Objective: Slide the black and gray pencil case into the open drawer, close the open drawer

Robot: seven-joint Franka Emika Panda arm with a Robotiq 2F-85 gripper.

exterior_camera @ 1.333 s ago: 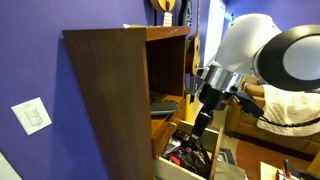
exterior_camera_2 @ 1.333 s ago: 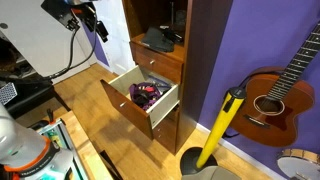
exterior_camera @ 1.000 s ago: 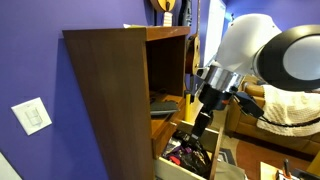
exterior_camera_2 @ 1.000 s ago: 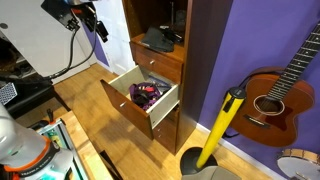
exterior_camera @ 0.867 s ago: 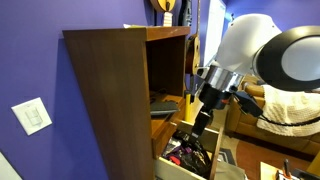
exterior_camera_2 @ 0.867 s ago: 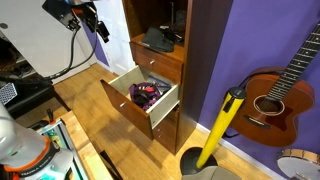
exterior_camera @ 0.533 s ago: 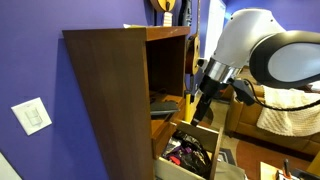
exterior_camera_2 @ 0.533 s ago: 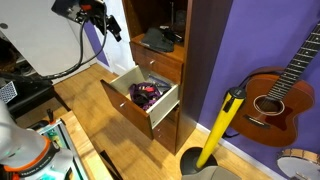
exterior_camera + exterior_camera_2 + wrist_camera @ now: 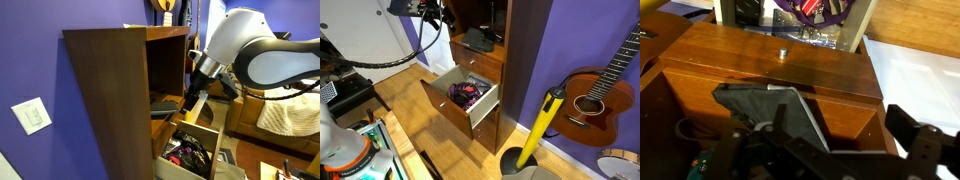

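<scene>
Case: the black and gray soft flat pencil case (image 9: 768, 108) lies by the front edge of the dark wooden cabinet (image 9: 845, 120), above the open light-wood drawer (image 9: 442, 106).
Handling: probably light and floppy; push its rear edge.
Claw: the claw (image 9: 190, 106) is spread and empty.

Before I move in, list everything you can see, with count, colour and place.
cabinet: one, dark brown, against the purple wall
open drawer: one, dark brown front, pale sides, pulled out
small items: a heap, red and pink, inside the drawer
pencil case: one, black and gray, lying in the cabinet above the open drawer
brown guitar: one, leaning on the purple wall
yellow tool: one, between cabinet and guitar
arm: one, white, jaws open by the pencil case
</scene>
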